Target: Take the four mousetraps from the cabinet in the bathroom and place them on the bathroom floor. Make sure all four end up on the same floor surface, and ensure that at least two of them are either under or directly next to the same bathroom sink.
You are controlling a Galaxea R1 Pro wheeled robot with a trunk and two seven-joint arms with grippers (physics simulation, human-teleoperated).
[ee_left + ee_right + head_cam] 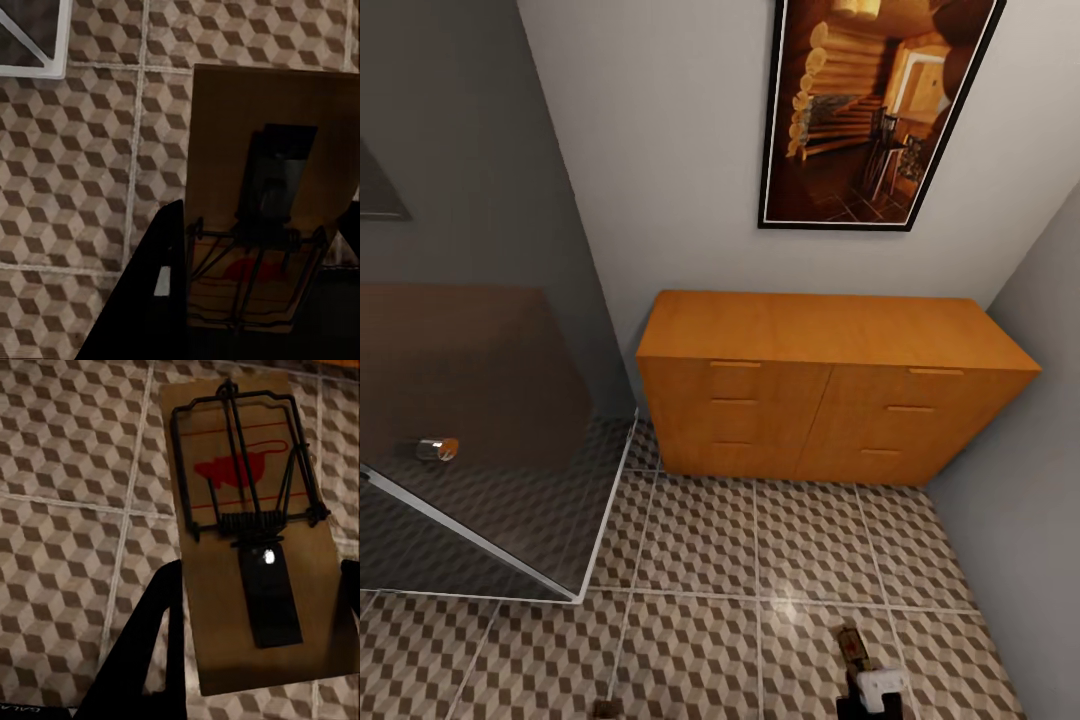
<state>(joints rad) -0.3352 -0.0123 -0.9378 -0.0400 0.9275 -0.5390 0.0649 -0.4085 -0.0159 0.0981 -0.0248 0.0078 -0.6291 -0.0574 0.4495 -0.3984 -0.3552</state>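
Holding one mousetrap in each gripper, I am facing the orange-brown cabinet, which stands against the grey wall under a framed picture. All its drawers look closed. A glass shower screen with a chrome knob stands off to my left.

My left gripper is clamped on a mousetrap; the tan board fills the gap between the dark fingers, with the patterned bathroom floor below it. My right gripper is likewise closed around a second mousetrap, its wire spring and red mouse print facing the camera. In the head view this trap pokes out ahead of my right gripper at the lower edge, and a small dark tip shows low on the left.

Both traps appear to hang above the tiles, not resting on them. The sink is not in sight, so I judge the carry comes first: turn the base toward it, keep both grips firm, then lower each board flat onto the tiles before opening, so neither one drops or flips.
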